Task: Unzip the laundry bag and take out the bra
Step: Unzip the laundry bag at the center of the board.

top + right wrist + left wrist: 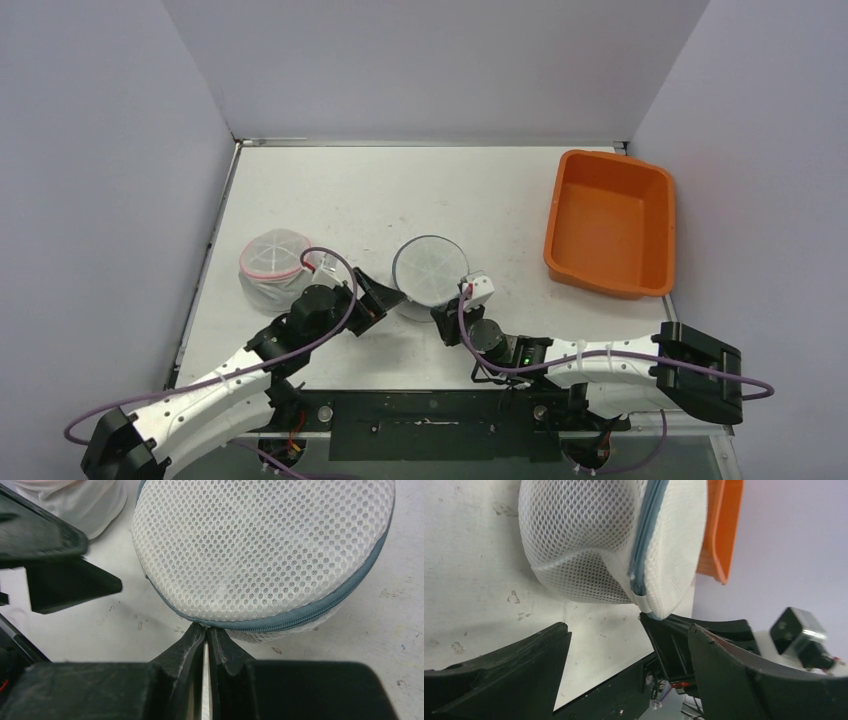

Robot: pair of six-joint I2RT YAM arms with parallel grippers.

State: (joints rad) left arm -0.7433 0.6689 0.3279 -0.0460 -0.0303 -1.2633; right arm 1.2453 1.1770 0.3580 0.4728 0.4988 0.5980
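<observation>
The scuffed white tabletop (400, 190) carries a round mesh laundry bag (430, 268) near its middle, a red-trimmed white fabric bundle (272, 262) to its left, and an orange bin (610, 222) at the right.

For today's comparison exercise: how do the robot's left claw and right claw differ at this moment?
The left claw stands wide open; the right claw is shut. The left claw holds nothing and sits just short of the mesh bag; the right claw pinches that bag at its grey zip edge. Both are black and point at the same bag.
</observation>
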